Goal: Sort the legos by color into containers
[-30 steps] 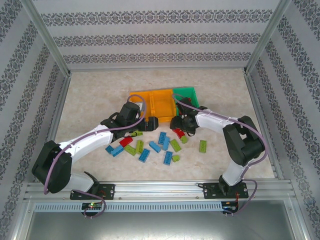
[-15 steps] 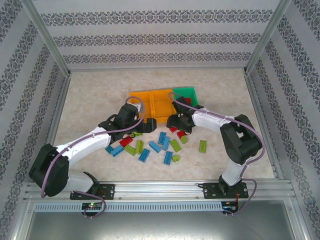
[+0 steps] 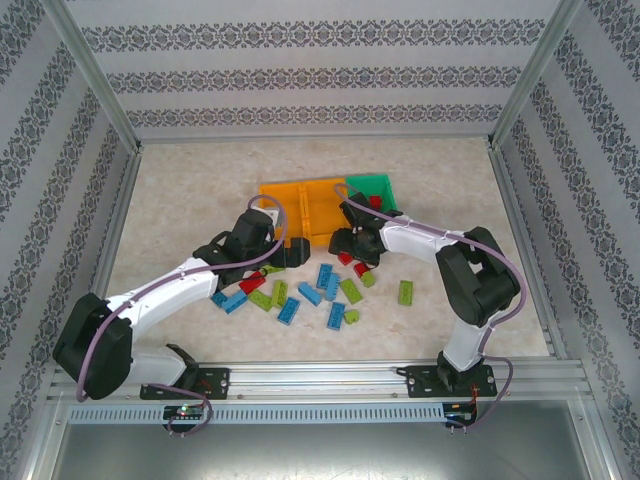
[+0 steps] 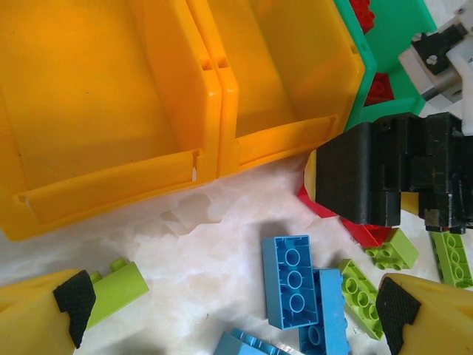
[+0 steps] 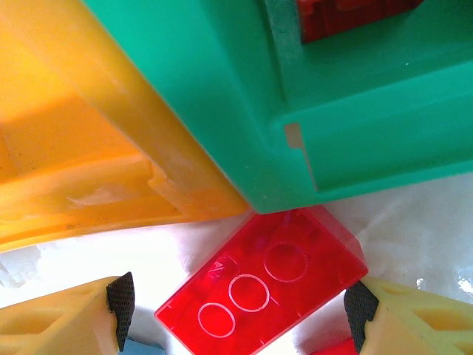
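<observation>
Now right gripper (image 3: 345, 245) closer to bins (image 3: 300, 187), red brick (image 5: 262, 285) between its jaws

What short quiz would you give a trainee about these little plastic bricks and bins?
1. True or false: the two orange plastic bins are both full.
2. What colour is the studded plastic brick lying between the fingers of the right gripper? A blue, B red, C lime.
3. Fill in: the small red bricks already sorted sit in the ___ plastic bin.
Key: 1 false, they look empty; 2 B; 3 green.
</observation>
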Tool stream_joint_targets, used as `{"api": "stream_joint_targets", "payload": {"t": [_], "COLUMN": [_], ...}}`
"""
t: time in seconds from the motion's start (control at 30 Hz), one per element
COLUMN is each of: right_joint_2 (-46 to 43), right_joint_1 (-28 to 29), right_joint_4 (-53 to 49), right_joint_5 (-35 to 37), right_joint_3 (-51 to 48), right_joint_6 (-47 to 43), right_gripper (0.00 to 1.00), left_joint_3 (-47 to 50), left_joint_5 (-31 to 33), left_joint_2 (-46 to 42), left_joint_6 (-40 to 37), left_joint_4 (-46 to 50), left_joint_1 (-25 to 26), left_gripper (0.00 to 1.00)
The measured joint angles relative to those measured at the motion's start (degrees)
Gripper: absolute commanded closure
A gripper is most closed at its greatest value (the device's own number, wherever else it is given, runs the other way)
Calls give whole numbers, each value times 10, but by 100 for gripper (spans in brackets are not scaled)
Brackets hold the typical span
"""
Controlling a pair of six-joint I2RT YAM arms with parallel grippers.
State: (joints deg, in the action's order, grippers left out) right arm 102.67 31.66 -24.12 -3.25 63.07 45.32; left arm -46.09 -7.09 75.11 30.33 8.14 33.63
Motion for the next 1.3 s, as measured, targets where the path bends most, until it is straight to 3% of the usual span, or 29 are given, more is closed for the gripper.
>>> {"api": "stream_joint_targets", "payload": {"t": [0.27,0.97,1.3], "right_joint_2": [28,17,-4], "right_joint_1": [0,-10,-16], "right_joint_4": [-10,-9,3], "right_joint_5": [4,29,21], "right_joint_3": [19,-4,-27], "right_joint_6": [13,9,8], "right_gripper": [25,64,75], "left_joint_3": [2,7,7], "left_joint_5": [4,16,18], "left_joint_2": [-3,-10,-17], "left_joint_6": [-2,-4,-4], "left_joint_4": [1,4,7], "left_joint_1": [0,0,0], "left_gripper": [1,1,1]}}
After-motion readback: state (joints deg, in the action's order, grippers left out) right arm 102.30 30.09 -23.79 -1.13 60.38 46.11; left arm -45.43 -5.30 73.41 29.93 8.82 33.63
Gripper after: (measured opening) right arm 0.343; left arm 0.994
